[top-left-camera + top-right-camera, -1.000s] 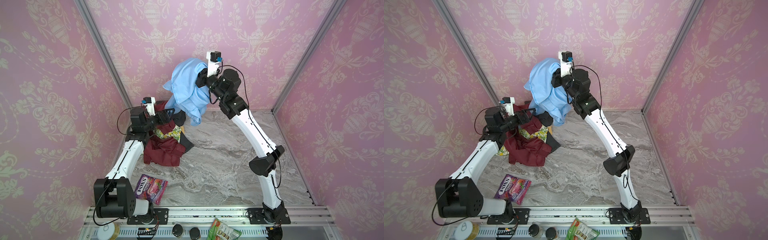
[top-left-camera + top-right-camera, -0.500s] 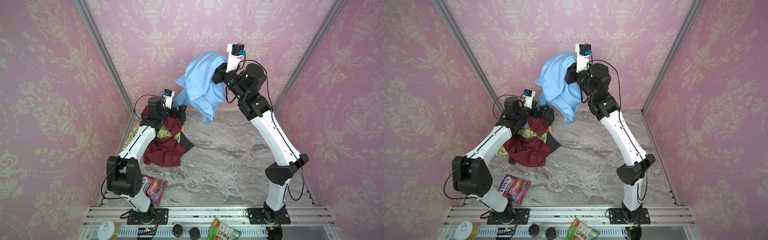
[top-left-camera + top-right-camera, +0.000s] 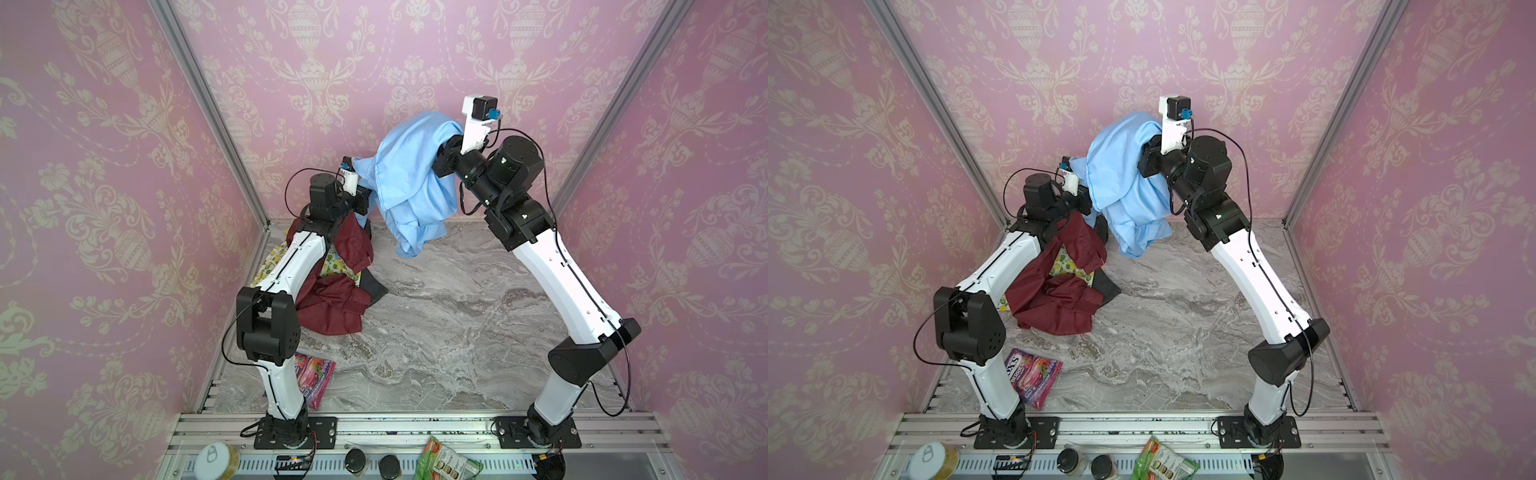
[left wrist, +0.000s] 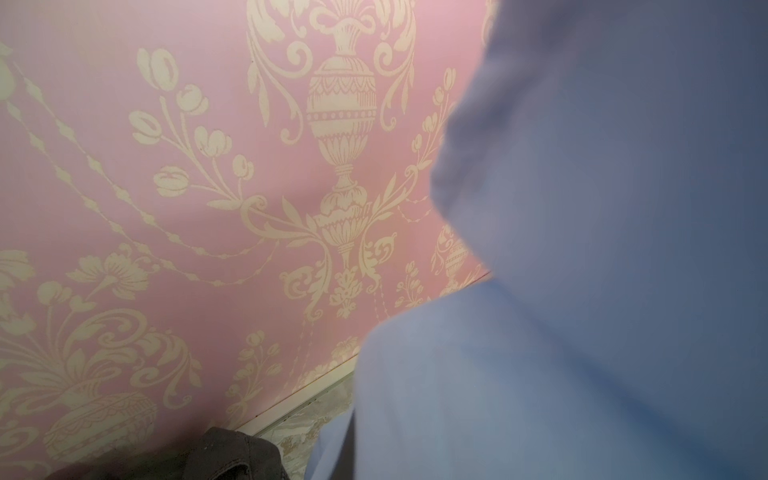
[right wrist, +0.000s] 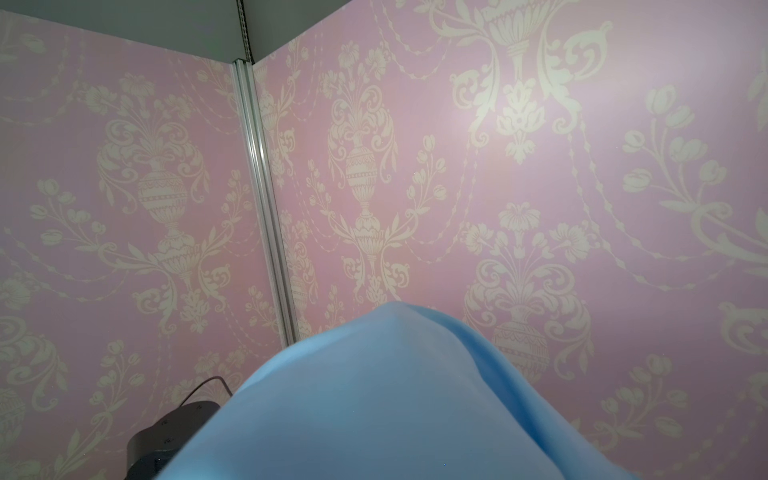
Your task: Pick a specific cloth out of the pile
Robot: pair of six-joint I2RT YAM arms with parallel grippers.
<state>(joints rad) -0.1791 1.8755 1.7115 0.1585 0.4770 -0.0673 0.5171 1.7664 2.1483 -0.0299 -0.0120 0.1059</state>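
The right fingers are closed, though they are hidden under the cloth, which is draped over their black housing. Since the cloth hangs from that point high above the surface, a grip on it is judged to be in place.

The left fingers are also closed. Their housing is seen in both top views at the cloth's near edge, on the side towards the pile. In the left wrist view blurred blue fabric fills the right half, close against the lens, so it cannot be told whether a fold is pinched between them.

From the left fingers the cloth lies towards the right arm and slightly higher. Its long axis runs downward from the right fingers, and its lower end hangs free near the back wall. Whether that end touches the surface cannot be told.

The right arm is judged the one that carries the cloth, while the left arm is stretched over the pile. There the maroon shirt, the lemon-print cloth and the dark grey piece lie on the surface.
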